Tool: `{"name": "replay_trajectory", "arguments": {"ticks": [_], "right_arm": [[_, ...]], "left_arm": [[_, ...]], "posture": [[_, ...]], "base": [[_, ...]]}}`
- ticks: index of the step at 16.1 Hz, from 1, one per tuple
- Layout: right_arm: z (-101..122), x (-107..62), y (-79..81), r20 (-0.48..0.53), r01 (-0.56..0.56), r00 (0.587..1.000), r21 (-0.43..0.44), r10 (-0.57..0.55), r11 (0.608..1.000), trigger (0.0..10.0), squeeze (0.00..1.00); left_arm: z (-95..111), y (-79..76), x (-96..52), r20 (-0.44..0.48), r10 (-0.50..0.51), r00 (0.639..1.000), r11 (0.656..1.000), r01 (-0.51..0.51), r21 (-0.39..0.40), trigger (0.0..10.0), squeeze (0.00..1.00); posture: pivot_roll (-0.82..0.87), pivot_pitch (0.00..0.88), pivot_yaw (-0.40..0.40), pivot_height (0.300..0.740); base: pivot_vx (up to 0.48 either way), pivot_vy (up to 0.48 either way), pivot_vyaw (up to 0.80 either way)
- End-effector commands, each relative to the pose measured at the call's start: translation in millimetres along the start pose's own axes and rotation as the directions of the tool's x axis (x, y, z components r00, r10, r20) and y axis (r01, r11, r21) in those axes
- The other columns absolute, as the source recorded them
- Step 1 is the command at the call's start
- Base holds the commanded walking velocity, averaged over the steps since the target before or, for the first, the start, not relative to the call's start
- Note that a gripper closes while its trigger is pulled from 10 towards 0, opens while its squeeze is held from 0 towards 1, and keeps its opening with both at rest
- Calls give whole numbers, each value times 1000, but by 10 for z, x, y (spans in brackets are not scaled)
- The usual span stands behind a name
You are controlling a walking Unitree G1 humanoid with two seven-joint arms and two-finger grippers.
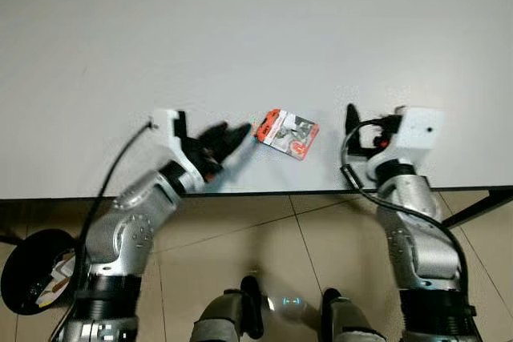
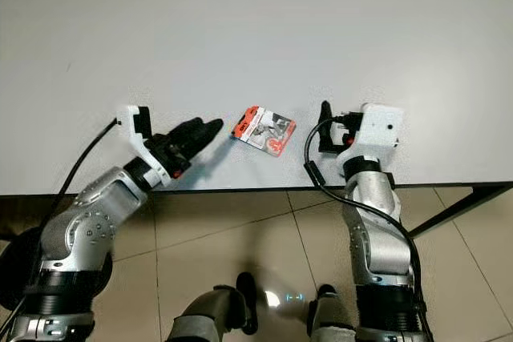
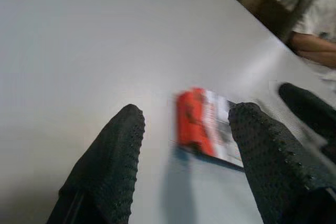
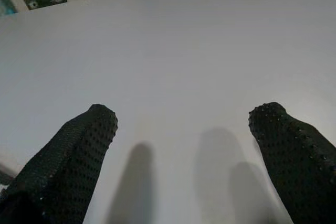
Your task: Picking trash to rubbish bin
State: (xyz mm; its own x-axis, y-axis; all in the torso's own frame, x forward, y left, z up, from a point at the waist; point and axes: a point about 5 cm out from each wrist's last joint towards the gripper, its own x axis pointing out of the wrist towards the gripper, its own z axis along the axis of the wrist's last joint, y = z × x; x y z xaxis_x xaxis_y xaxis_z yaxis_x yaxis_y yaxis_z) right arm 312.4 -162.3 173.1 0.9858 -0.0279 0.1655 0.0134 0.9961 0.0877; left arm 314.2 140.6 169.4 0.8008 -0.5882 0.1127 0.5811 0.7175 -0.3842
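Note:
A small red, white and grey packet (image 1: 286,133) lies flat near the front edge of the white table (image 1: 240,46). My left gripper (image 1: 232,138) is open just left of it, fingertips almost at its red end. In the left wrist view the packet (image 3: 207,127) lies a short way past the two spread fingers (image 3: 118,150). My right gripper (image 1: 351,118) is open over bare tabletop to the right of the packet, pointing away from me; its fingers (image 4: 79,150) stand wide apart. A black bin (image 1: 36,270) with trash inside stands on the floor at lower left.
Beige tiled floor (image 1: 304,238) lies below the table's front edge. A black table leg (image 1: 481,207) slants at the right. In the left wrist view a person's arm (image 3: 315,40) rests at the far side of the table.

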Motion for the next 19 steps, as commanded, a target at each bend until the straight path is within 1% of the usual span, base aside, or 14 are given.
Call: {"name": "replay_trajectory", "arguments": {"ticks": [1, 3, 5, 7, 9, 11, 12, 19], "right_arm": [[11, -1, 11, 1, 1, 1000, 5, -1, 1000, 10000, 0], [22, 5, -32, 7, 15, 1000, -4, -15, 1000, 10000, 0], [18, 7, -46, 6, 21, 1000, -6, -21, 1000, 10000, 0], [3, 10, -58, 2, 26, 1000, -12, -25, 1000, 10000, 0], [5, 25, -137, 0, 47, 999, -31, -47, 998, 10000, 0], [12, 38, -158, -2, 44, 999, -42, -44, 998, 10000, 0], [2, 60, -175, -7, 44, 999, -58, -44, 997, 10000, 0], [13, 124, -164, -3, 18, 1000, -70, -18, 997, 10000, 0]], "left_arm": [[-6, 78, -56, -10, 44, 999, 999, -43, 28, 10000, 0], [29, 94, -78, -5, 48, 999, 997, -47, 57, 10000, 0], [40, 104, -78, -2, 51, 999, 997, -51, 65, 10000, 0], [33, 130, -59, 6, 62, 998, 996, -63, 62, 10000, 0], [-17, 137, -31, -5, 60, 998, 997, -60, 49, 10000, 0], [-11, 133, -5, -8, 49, 999, 997, -48, 52, 10000, 0], [16, 136, 38, -6, 40, 999, 997, -40, 59, 10000, 0], [41, 143, 122, 3, 19, 1000, 997, -20, 70, 10000, 0]], "posture": [[33, 283, 153, 740], [35, 280, 153, 740], [35, 279, 153, 740], [31, 275, 152, 740], [28, 278, 149, 740], [27, 287, 146, 740], [29, 289, 145, 740], [30, 295, 143, 740]], "base": [[0, 0, 0], [0, 0, 0], [0, 0, 0], [0, 0, 0], [0, 0, 0], [0, 0, 0], [0, 0, 0], [0, 0, 0]]}}
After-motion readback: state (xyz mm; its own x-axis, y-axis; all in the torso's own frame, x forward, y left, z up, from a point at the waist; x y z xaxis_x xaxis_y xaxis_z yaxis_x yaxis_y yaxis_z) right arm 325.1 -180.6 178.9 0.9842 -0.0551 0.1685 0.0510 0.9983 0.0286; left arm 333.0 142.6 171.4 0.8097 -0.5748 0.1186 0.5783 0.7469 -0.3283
